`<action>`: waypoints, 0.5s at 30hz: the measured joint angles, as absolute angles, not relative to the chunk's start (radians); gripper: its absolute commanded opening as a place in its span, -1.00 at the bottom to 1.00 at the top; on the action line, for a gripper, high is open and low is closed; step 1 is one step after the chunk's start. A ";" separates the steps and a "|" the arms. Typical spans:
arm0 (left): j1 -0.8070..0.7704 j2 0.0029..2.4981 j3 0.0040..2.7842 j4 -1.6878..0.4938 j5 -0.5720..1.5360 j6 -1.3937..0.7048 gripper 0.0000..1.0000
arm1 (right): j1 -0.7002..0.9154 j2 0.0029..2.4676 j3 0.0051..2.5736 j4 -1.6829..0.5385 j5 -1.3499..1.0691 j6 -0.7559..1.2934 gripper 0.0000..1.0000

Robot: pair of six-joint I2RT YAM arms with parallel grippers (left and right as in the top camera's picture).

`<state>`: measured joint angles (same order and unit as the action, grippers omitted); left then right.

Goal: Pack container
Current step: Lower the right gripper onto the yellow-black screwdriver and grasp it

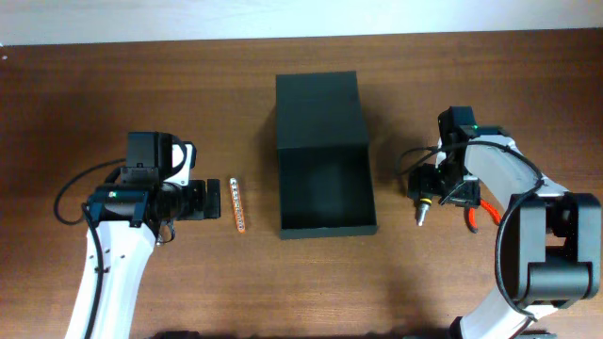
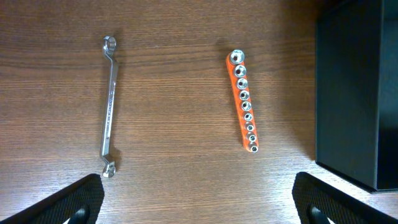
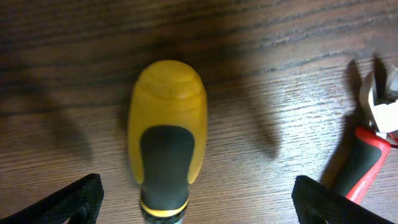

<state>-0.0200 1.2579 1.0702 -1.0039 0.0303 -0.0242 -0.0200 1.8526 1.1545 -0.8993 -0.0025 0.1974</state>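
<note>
Overhead view: the dark green, matte, rectangular cardboard-like box point(image 1: 325, 193) sits in the middle of the worktop, about midway between the left and right edges. Its hinged flap lid point(image 1: 318, 108) is laid open toward the far edge. The inside shows only bare dark floor, so I judge that packing has not yet begun.

All the tools visible lie on the wood outside the box. Toward the left edge, an orange plastic rail of small steel sockets point(image 2: 243, 101) lies just beside the box, and a slim silver double-ended ring wrench point(image 2: 109, 106) lies further out. The left gripper point(image 2: 199, 205) hangs above them, fingers spread wide and holding nothing.

Toward the right edge lie a screwdriver with a yellow and black handle point(image 3: 166, 134) and red-handled pliers point(image 3: 367, 155). The right gripper point(image 3: 199, 202) hangs spread to either side of the screwdriver handle, not closed on it.

Every tool remains to be loaded, and then probably the flap closed.
</note>
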 measured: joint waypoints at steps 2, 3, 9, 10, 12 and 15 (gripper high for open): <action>-0.020 1.258 1.070 -1.004 0.030 -0.024 0.98 | -0.020 1.853 1.135 -0.884 0.001 0.198 0.94; -0.020 1.258 1.070 -1.004 0.030 -0.024 0.98 | -0.020 1.853 1.123 -0.873 0.001 0.198 0.94; -0.020 1.258 1.070 -1.004 0.030 -0.024 0.98 | -0.020 1.851 1.095 -0.846 -0.010 0.189 0.69; -0.020 1.258 1.070 -1.004 0.030 -0.024 0.98 | -0.020 1.851 1.095 -0.846 -0.012 0.186 0.66; -0.020 1.258 1.070 -1.005 0.030 -0.024 0.98 | -0.020 1.851 1.095 -0.845 -0.012 0.187 0.50; -0.020 1.258 1.070 -1.004 0.030 -0.024 0.98 | -0.020 1.851 1.094 -0.846 -0.012 0.184 0.31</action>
<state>-0.0200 1.2579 1.0702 -1.0042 0.0303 -0.0242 -0.0200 1.8507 1.0943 -0.8455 -0.0116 0.1841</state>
